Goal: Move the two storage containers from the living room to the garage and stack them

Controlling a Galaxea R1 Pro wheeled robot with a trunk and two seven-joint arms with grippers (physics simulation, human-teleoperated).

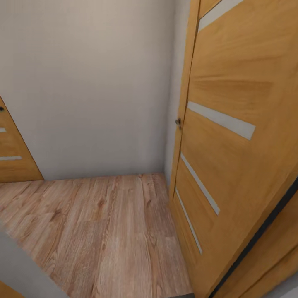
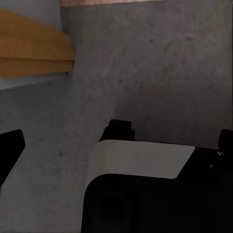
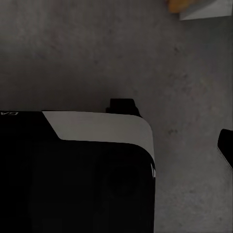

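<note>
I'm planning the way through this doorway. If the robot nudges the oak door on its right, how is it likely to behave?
The oak door stands ajar, angled into the wood-plank floor, so it would probably swing rather than slide or tip. Its tall, thick slab looks rigid and fairly heavy. The frosted strips might be more fragile than the wood; push the plain panel instead.

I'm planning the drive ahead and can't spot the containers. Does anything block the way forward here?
Yes, apparently. In the head view an oak door with frosted strips stands ajar close on the right, and a white wall closes off the wood-plank floor straight ahead. Both wrist views look down on grey concrete floor.
</note>
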